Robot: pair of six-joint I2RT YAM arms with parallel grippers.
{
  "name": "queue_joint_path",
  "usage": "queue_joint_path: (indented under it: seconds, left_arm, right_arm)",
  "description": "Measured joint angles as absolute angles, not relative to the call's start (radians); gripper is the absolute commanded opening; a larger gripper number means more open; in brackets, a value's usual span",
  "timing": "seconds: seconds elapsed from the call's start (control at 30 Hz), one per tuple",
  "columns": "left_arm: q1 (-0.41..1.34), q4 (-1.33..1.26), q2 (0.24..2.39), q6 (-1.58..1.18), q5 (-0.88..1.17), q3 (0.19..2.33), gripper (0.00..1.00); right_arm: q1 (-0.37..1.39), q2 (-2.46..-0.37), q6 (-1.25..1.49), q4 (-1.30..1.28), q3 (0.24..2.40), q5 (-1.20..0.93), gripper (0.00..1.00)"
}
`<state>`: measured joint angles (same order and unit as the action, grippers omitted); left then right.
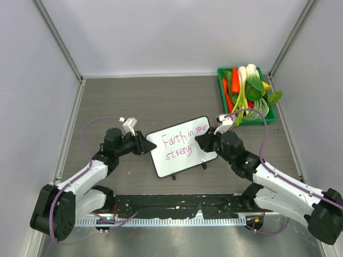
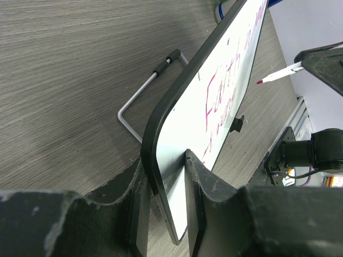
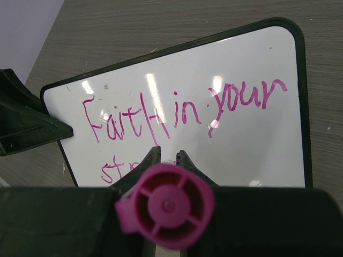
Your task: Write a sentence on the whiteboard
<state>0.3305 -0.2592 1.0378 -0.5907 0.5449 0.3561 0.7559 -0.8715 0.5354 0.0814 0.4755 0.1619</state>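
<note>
Top external | left end effector (image 1: 151, 145) clamps whiteboard (image 1: 185, 161) edge | right end effector (image 1: 201, 140) grips marker (image 3: 166, 206)

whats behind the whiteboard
A bent metal wire stand resting on the table, seen from the left wrist. Where it meets the whiteboard is hidden by the board itself.

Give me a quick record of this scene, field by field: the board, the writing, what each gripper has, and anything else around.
whiteboard: centre, propped at a tilt
sentence: pink, two lines, "Faith in your" over "streng"
left gripper: clamped on the board's left edge
right gripper: holding a pink marker, tip close to the board face, seemingly just off it
far right corner: green tray of vegetables
behind the board: bent wire stand
</note>
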Motion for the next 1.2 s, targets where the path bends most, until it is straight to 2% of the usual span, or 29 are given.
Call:
queue_joint_path:
  seconds: [1.2]
  left_arm:
    - [0.331,-0.26,1.039,-0.591,0.545,0.356,0.0]
  right_arm:
    - [0.74,-0.966,0.507,0.123,0.465,0.195,0.01]
